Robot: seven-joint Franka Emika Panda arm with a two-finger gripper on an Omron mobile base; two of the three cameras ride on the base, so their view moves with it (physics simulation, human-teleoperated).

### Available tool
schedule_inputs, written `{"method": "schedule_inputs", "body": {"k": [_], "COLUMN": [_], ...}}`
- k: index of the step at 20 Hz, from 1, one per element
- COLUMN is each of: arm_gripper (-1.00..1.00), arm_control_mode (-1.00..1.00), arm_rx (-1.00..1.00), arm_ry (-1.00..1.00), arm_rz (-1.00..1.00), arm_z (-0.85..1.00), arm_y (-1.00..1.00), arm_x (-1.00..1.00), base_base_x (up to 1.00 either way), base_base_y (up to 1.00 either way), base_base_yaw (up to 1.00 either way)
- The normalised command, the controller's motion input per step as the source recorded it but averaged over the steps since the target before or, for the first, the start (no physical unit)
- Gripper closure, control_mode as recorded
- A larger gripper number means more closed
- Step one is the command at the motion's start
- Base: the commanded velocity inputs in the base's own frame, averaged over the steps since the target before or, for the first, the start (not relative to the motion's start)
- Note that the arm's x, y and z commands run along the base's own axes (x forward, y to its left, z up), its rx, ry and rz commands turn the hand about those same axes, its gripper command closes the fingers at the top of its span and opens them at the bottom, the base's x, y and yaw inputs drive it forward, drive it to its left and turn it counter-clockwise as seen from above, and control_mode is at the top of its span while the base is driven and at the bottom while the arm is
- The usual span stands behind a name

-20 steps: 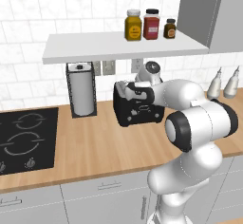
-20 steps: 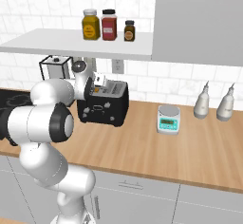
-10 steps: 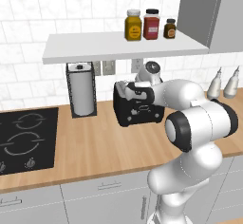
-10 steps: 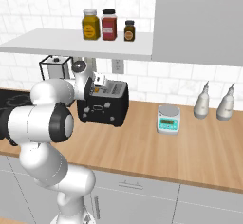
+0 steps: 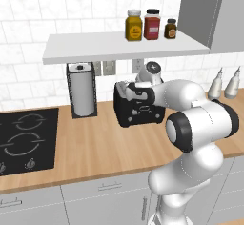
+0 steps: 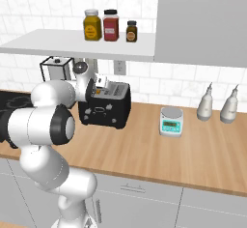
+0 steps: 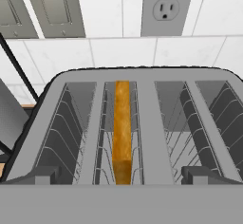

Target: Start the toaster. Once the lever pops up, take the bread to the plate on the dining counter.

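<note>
change since earlier: nothing that i can see; arm, toaster and everything on the desk sit where they sat a second ago, in both base views.
toaster: black toaster stands on the wooden desk against the tiled wall, between the paper-towel holder and the small scale.
bread: the bread stands on edge, low in the second slot from the left as my hand camera sees it, golden crust up, below the slot rim.
gripper: the gripper hangs just over the toaster's top; its jaws are spread wide and grip nothing.
step, my guess: toaster not started yet, or i'm waiting on it; i can't say which from here.
risk 1: if i reach for the slice while it sits this low, the fingers would strike the wire guides or the slot rim rather than the crust.
risk 2: pushing down off-centre on the lever could slide or tip the toaster toward the wall.
risk 3: the shelf is close overhead, so a careless lift could hit it.
hidden: lever position is not clear in any view; my own arm covers part of the toaster's top in both base views.
</note>
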Motion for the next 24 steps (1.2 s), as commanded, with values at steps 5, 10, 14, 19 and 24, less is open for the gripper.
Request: {"method": "schedule_inputs", "body": {"k": [5, 10, 14, 19, 24], "arm_gripper": [-1.00, -1.00, -1.00, -1.00, -1.00], "arm_control_mode": [-1.00, -1.00, -1.00, -1.00, -1.00], "arm_rx": [0.00, 0.00, 0.00, 0.00, 0.00], "arm_ry": [0.00, 0.00, 0.00, 0.00, 0.00], "arm_rz": [0.00, 0.00, 0.00, 0.00, 0.00], "arm_z": [0.00, 0.00, 0.00, 0.00, 0.00], "arm_y": [0.00, 0.00, 0.00, 0.00, 0.00], "arm_x": [0.00, 0.00, 0.00, 0.00, 0.00], "base_base_x": [0.00, 0.00, 0.00, 0.00, 0.00], "base_base_y": [0.00, 0.00, 0.00, 0.00, 0.00], "base_base_yaw": [0.00, 0.00, 0.00, 0.00, 0.00]}}
